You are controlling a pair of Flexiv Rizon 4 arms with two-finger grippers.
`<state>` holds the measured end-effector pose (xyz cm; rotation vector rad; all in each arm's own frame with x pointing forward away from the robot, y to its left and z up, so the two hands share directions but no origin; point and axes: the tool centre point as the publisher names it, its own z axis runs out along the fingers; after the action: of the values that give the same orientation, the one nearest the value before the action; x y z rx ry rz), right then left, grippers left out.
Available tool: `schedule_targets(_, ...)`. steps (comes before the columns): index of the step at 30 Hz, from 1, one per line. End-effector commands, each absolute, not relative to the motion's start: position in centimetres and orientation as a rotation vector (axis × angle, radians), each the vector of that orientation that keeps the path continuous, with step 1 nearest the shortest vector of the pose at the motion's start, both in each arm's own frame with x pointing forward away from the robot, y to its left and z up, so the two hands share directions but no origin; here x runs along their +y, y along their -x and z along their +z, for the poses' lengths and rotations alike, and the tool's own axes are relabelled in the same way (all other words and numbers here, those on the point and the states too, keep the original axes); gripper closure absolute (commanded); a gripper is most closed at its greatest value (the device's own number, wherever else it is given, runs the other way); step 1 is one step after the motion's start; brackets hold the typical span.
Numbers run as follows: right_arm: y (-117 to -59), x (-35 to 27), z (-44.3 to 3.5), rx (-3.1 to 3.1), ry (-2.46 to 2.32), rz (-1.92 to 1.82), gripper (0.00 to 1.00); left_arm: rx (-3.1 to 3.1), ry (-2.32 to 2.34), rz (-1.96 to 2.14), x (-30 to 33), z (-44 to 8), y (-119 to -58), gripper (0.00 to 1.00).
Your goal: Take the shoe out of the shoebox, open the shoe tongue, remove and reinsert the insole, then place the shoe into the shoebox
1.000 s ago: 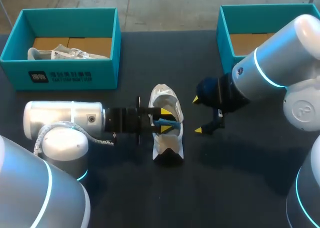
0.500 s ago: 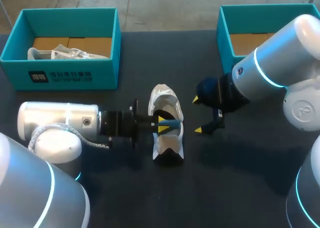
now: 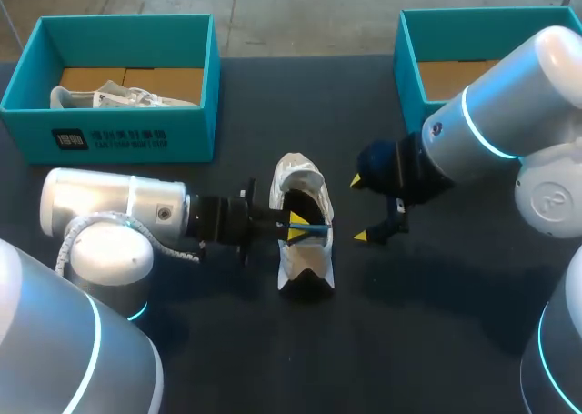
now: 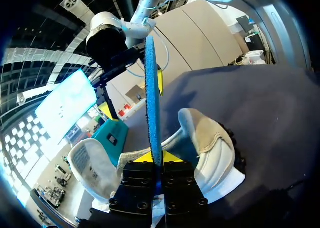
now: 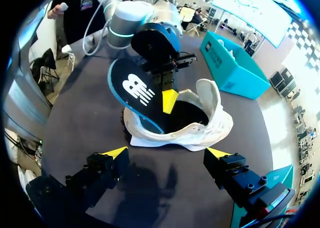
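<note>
The fingers of the left gripper (image 3: 294, 227), coming in from the counter's left edge, are clamping the thin blue-edged insole (image 5: 134, 90) from two sides. They are holding it tilted up, with its lower end dipping into the opening of the white shoe (image 3: 293, 267) and the rest rising above it. The shoe is lying in the middle of the counter, directly under these fingers, with its long axis running from the far edge to the near edge. I judge that the coming move depends on lining the insole up with this axis, since it is now sitting steeply in the opening. The right gripper (image 3: 359, 209) is hovering just beside the shoe on its right, fingers wide apart and holding nothing. The left arm is clearly the nearer one. The shoebox (image 3: 186, 127) is standing well apart at the far left corner.
</note>
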<state>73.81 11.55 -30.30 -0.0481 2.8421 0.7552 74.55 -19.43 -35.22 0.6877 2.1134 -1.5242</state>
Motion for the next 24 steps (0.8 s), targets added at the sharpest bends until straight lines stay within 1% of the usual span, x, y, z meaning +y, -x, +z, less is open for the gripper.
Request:
schedule_targets(1,-73.7,11.6,-30.4,2.842,0.046,0.752,0.00,2.124,-0.710,-1.509,-19.9,-35.8,-75.3,1.00)
schedule_targets(6,-73.7,11.6,-30.4,2.842,0.046,0.752,0.00,2.124,-0.685,-1.502,-19.6,-35.6,-75.4,1.00)
schedule_targets(7,-73.7,11.6,-30.4,2.842,0.046,0.752,0.00,2.122,-0.682,-1.505,-19.5,-35.4,-75.3,0.91)
schedule_targets(8,-73.7,11.6,-30.4,2.842,0.046,0.752,0.00,2.117,-0.680,-1.507,-19.5,-35.1,-75.2,0.63)
schedule_targets(9,-73.7,11.6,-30.4,2.842,0.046,0.752,0.00,2.111,-0.678,-1.513,-19.5,-34.8,-75.1,0.56)
schedule_targets(14,-73.7,11.6,-30.4,2.842,0.046,0.752,0.00,2.079,-0.658,-1.535,-19.3,-33.8,-74.7,0.56)
schedule_targets(20,-73.7,11.6,-30.4,2.842,0.046,0.752,0.00,2.054,-0.661,-1.549,-19.2,-32.8,-74.0,0.63)
schedule_targets(23,-73.7,11.6,-30.4,2.842,0.046,0.752,0.00,2.056,-0.670,-1.555,-19.2,-32.8,-73.7,0.73)
schedule_targets(24,-73.7,11.6,-30.4,2.842,0.046,0.752,0.00,2.060,-0.672,-1.556,-19.2,-32.9,-73.6,0.82)
